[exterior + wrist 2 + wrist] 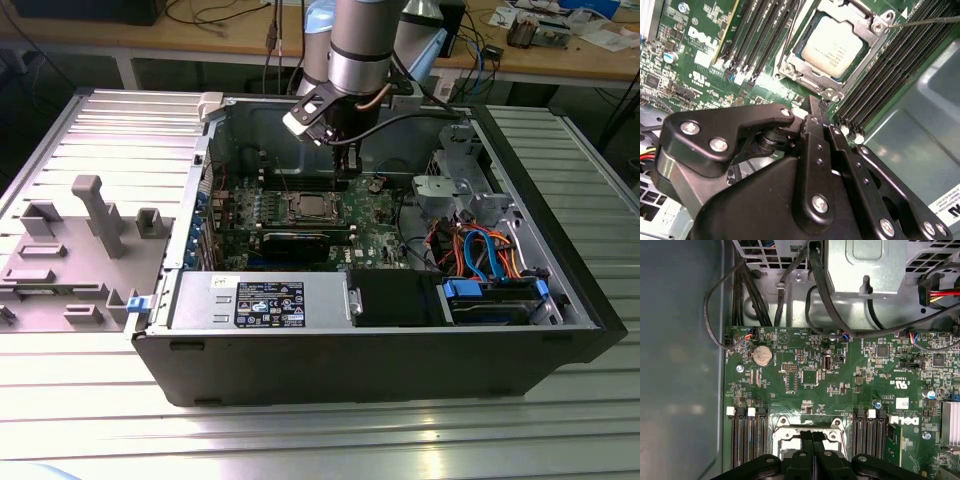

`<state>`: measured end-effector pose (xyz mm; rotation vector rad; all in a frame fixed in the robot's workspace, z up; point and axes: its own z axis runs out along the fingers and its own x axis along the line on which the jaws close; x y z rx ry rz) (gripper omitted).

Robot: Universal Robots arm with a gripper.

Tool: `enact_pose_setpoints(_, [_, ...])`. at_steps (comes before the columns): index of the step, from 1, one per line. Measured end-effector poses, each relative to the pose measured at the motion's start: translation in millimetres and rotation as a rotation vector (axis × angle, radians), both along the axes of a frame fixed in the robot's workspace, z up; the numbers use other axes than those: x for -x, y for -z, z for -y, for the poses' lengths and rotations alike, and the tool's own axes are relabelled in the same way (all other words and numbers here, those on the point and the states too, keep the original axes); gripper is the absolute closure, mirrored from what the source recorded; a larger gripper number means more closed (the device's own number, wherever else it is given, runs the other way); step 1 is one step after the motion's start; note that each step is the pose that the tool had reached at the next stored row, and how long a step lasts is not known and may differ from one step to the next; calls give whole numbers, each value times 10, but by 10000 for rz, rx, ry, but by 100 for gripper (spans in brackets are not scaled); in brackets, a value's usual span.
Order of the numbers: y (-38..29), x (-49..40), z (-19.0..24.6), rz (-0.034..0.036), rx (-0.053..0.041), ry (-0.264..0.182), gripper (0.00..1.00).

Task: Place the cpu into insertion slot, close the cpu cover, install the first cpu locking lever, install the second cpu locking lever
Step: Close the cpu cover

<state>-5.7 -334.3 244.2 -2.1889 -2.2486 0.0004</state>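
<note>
The black two-fingered hand (816, 106) has its fingers pressed together, holding nothing, and hangs just beside the socket's edge. The small square silver-topped cpu (832, 45) already lies flat in the metal-rimmed insertion slot (807, 82) on the green motherboard (700, 92), top face up. The thin silver frame-shaped cpu cover (865, 50) appears to be down around it. A thin wire locking lever (925, 20) juts out across the long black memory slots (885, 75), so the latching seems left to do. Being square, the cpu has no long axis; its edges run parallel to those slots.

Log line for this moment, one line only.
cpu: seated on board | cpu cover: closed over it | claw: shut, beside cover edge
</note>
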Motion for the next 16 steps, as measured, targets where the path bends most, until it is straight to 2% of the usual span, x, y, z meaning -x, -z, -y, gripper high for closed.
enact_pose_setpoints(7, [41,153,25,-1,-23,-19,89])
enact_pose_setpoints(12, [75,189,43,-3,-57,-304,89])
enact_pose_setpoints(16, [77,189,43,-2,-59,-306,89])
